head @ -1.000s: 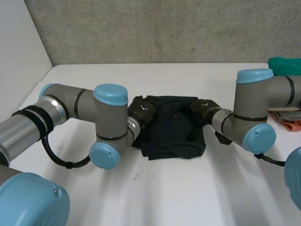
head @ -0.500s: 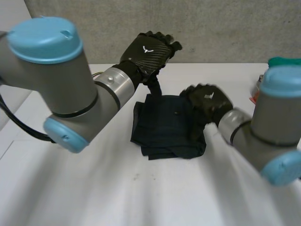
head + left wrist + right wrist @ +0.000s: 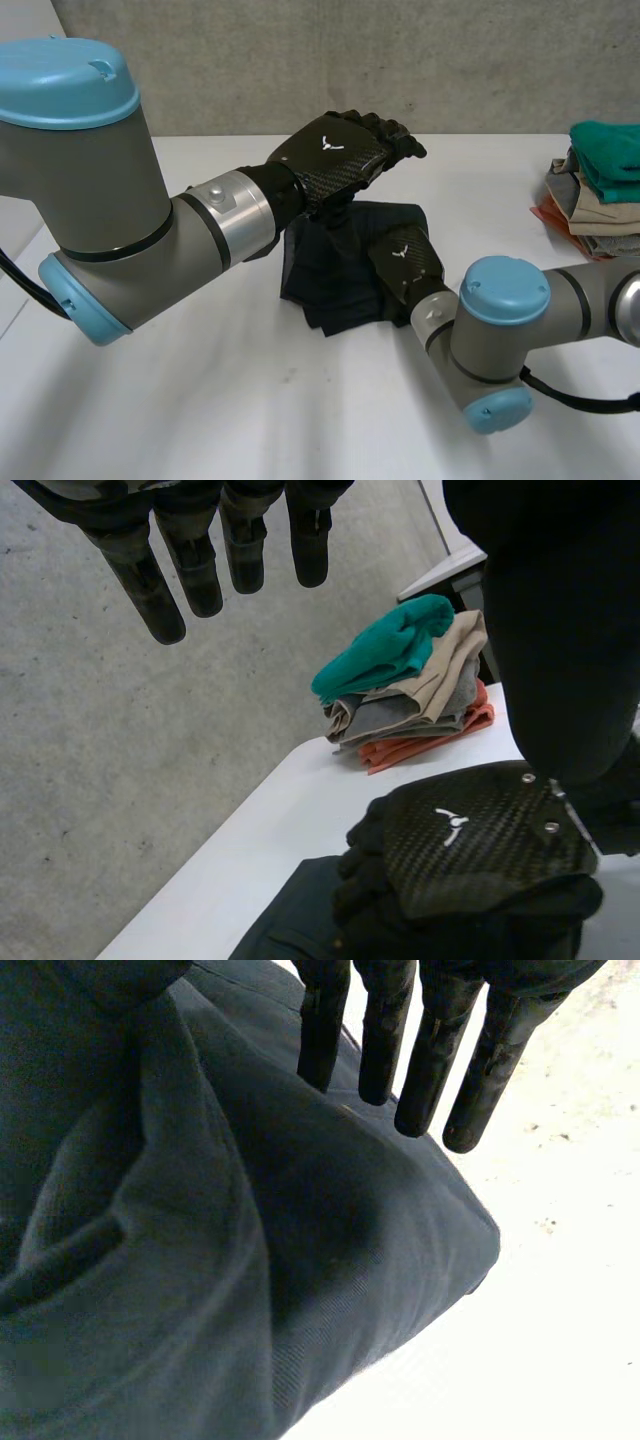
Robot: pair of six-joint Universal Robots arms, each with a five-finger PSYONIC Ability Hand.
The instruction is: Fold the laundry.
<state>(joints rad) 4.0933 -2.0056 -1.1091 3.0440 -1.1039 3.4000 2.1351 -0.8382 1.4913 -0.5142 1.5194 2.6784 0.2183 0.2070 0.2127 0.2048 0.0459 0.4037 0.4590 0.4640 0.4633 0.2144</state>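
Laundry on the desk: dark garment (image 3: 315, 280) lying below the left robot hand (image 3: 335, 160), pressed by the right robot hand (image 3: 405, 262)

The dark garment is seen bunched near the middle of the white desk (image 3: 200, 400), partly folded, with rumpled edges on the near side. All of it lies on the desk. Nothing is gripped by the left robot hand, which hangs above the garment's far left part, clear of the desk. In the left wrist view the fingers (image 3: 192, 572) of that hand are stretched out straight with nothing between them, while its dark thumb is seen at the side.

The right robot hand is laid palm down on the garment's right part. In the right wrist view its fingers (image 3: 325, 1030) are held straight and slightly spread over the cloth, holding nothing. Their tips reach toward the cloth's edge, beyond which bare desk is seen. The same hand is seen in the left wrist view, resting on the garment.

A stack of folded clothes (image 3: 595, 190), topped by a green piece, is placed well apart at the desk's right edge. A grey concrete wall (image 3: 300, 60) is seen behind the desk.
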